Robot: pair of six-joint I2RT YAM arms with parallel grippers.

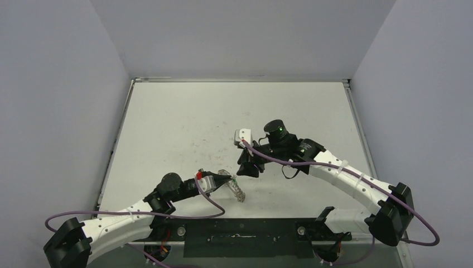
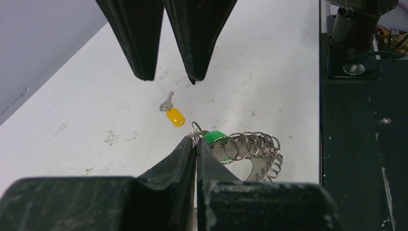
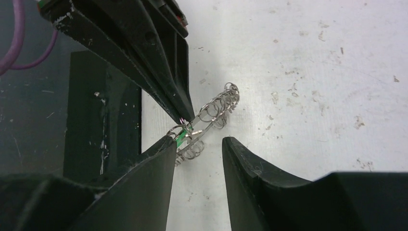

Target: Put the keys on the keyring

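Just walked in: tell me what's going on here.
The left gripper is shut on a wire loop of the keyring, holding it tilted. The green-headed key sits at that loop; whether it is threaded is unclear. The right gripper hangs open close by. The yellow-headed key lies loose on the table.

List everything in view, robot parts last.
keyring: one, silver, held tilted by a loop near the table's near edge
green key: one, green head, at the keyring's loops
yellow key: one, yellow-orange head, flat on table, apart from keyring
table: one, white, scuffed
base plate: one, black, near edge
cables: purple, along both arms
left fingers: black, shut on a keyring loop
right fingers: black, open, facing the keyring
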